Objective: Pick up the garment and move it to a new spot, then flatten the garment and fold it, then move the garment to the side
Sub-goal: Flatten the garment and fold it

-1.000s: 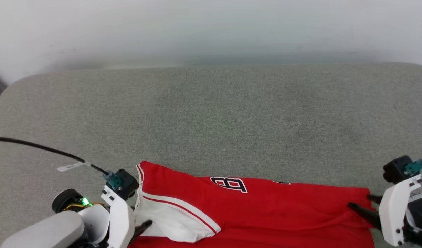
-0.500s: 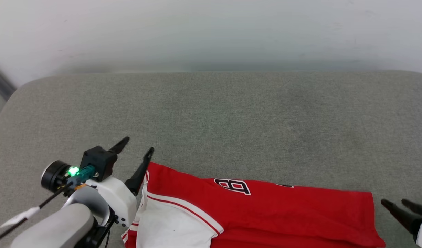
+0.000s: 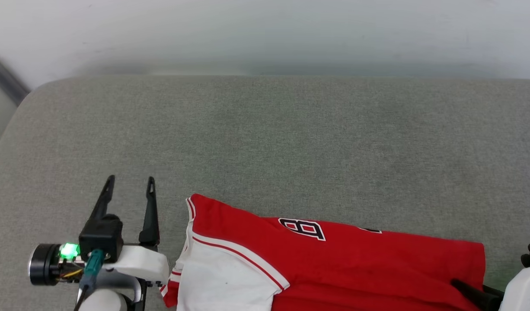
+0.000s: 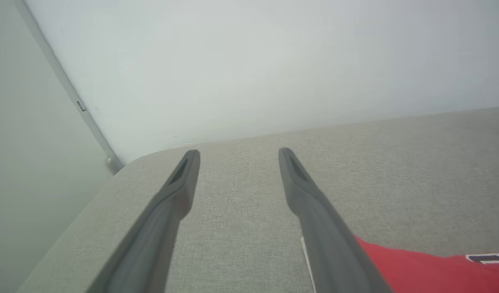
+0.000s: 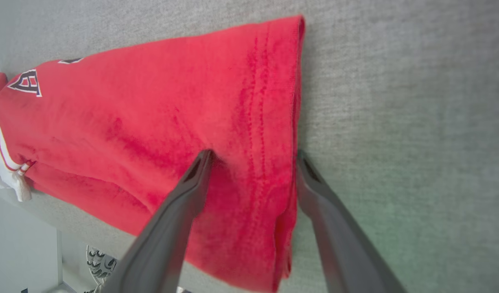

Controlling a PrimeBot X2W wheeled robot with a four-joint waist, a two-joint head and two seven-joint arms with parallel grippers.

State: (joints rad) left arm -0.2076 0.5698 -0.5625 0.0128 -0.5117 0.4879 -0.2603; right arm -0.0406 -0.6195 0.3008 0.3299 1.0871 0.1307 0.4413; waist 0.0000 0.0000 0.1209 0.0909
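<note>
Item: garment [image 3: 347, 263], folded lengthwise, lower centre on grey cushion [image 3: 265, 142]; left gripper [image 3: 131, 180] open, empty, beside its sleeve [image 3: 221, 280]; right gripper [image 5: 254, 156] open astride the hem [image 5: 295, 101]; folding apparently underway, next needing a grip at the hem end.

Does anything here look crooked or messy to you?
The red T-shirt lies slanted on the grey fabric surface, and its hem is wrinkled where the right end effector's open fingers straddle it. Nothing looks spilled or damaged.
</note>
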